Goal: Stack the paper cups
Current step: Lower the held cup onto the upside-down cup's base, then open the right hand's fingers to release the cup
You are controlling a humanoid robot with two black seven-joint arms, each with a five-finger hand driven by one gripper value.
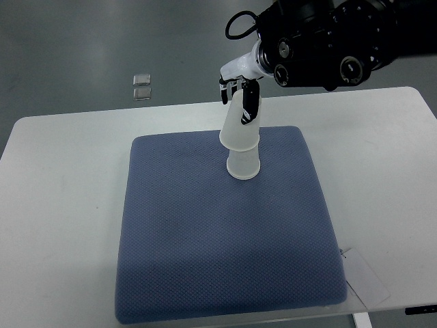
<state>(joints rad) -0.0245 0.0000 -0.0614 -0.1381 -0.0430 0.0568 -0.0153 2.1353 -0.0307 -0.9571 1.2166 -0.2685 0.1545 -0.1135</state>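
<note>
Two white paper cups stand upside down on the blue mat. The lower cup rests on the mat near its back edge. The upper cup sits over it, tilted slightly to the right. My right hand reaches in from the upper right, and its black and white fingers grip the top of the upper cup. The left arm does not show.
The mat lies on a white table. Two small clear blocks lie on the grey floor beyond the table's back edge. A white paper tag pokes out at the mat's front right corner.
</note>
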